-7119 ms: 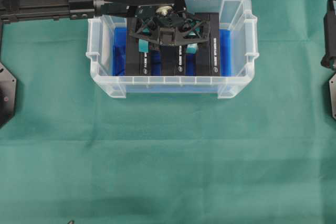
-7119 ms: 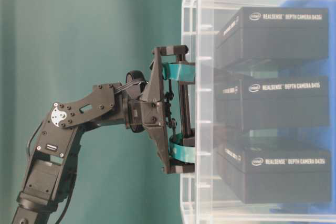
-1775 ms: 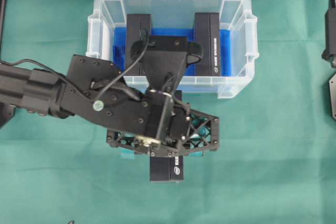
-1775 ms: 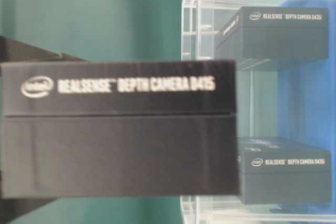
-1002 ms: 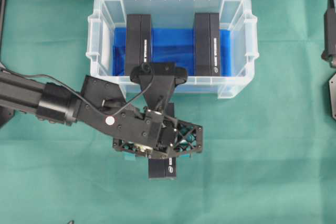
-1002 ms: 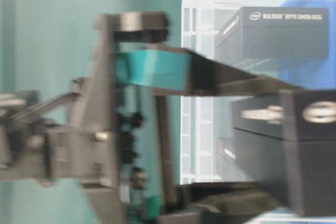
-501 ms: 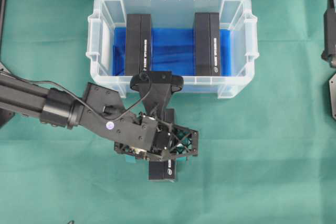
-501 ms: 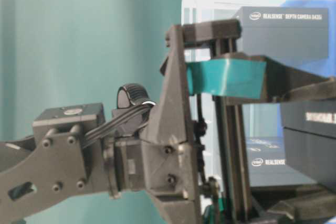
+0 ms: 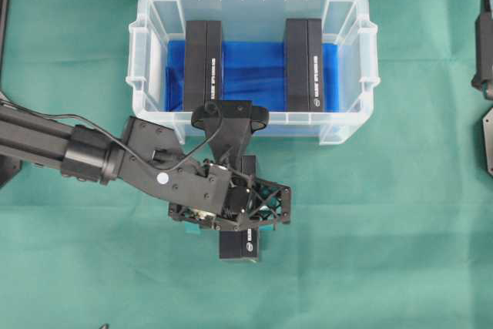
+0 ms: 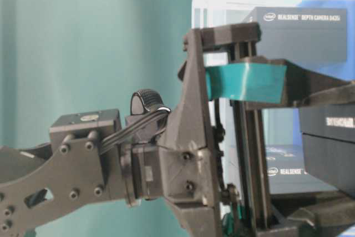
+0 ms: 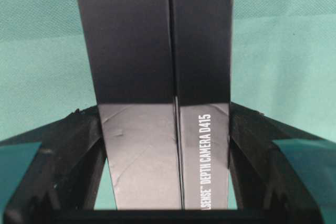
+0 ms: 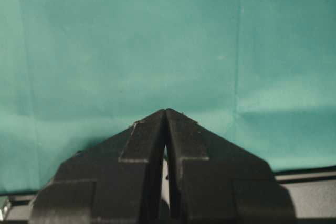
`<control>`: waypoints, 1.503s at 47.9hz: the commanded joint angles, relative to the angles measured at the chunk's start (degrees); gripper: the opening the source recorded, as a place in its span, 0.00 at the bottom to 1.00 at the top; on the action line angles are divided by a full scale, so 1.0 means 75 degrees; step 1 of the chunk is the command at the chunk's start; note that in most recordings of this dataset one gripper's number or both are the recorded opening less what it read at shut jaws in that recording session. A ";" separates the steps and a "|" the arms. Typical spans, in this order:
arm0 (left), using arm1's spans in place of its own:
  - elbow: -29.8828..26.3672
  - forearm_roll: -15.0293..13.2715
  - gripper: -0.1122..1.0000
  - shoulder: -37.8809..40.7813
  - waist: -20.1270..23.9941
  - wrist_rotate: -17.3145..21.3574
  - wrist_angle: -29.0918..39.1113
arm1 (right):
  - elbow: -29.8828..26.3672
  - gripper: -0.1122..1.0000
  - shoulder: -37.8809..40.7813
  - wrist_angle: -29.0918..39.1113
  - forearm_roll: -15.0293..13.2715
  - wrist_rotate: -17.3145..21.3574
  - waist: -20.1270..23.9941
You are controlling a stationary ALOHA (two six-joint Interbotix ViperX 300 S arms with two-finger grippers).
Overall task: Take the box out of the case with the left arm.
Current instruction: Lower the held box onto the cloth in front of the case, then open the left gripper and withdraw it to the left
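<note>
Box (image 9: 240, 246) is out of the case (image 9: 350, 125): in the overhead view it sits below the tub's near wall, lower centre of frame, over the green cloth (image 9: 385, 252). The left gripper (image 9: 231, 207) straddles it, jaws about halfway apart and clamped on the box's two long sides. Two more black boxes (image 9: 203, 63) remain in the tub, upright on the blue lining, one left and one right, with a bare gap between them.

Progress, as I judge it: the lift-out is done. What is left is setting the box down on the cloth and letting go. Whether it already touches the cloth I cannot tell from above.

What each view adds:
- Left wrist view: the black fingers (image 11: 63, 150) press both flanks of the box (image 11: 152, 51); "DEPTH CAMERA D415" lettering readable; green cloth either side. Confirms the grip, which the overhead hides under the gripper head.
- Table-level view: teal pad (image 10: 247, 81) upper centre and part of the held box (image 10: 327, 148) at right edge, with the tub behind. Cloth contact is not shown here.
- Right wrist view: right gripper (image 12: 166, 121) with jaws together, holding nothing, above cloth. In the overhead, only a bit of that arm shows at the right edge.
</note>
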 commanded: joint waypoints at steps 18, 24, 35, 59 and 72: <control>-0.0094 0.0000 0.97 -0.0211 -0.0035 0.0340 -0.0152 | -0.0152 0.13 0.0000 -0.0023 0.0000 0.0012 0.0000; -0.0105 -0.0012 0.98 -0.0211 -0.0012 0.0293 -0.0164 | -0.0152 0.13 0.0000 -0.0012 0.0000 0.0012 0.0000; -0.0152 -0.0035 0.98 -0.0223 0.0012 0.0199 -0.0152 | -0.0129 0.13 0.0000 -0.0012 0.0012 0.0012 0.0000; -0.1148 -0.0047 0.98 -0.0902 0.0164 0.0375 0.0867 | -0.0152 0.13 0.0000 -0.0023 0.0012 0.0012 0.0000; -0.2016 -0.0047 0.98 -0.1043 0.0223 0.0445 0.1746 | -0.0152 0.13 0.0000 -0.0023 0.0012 0.0012 -0.0012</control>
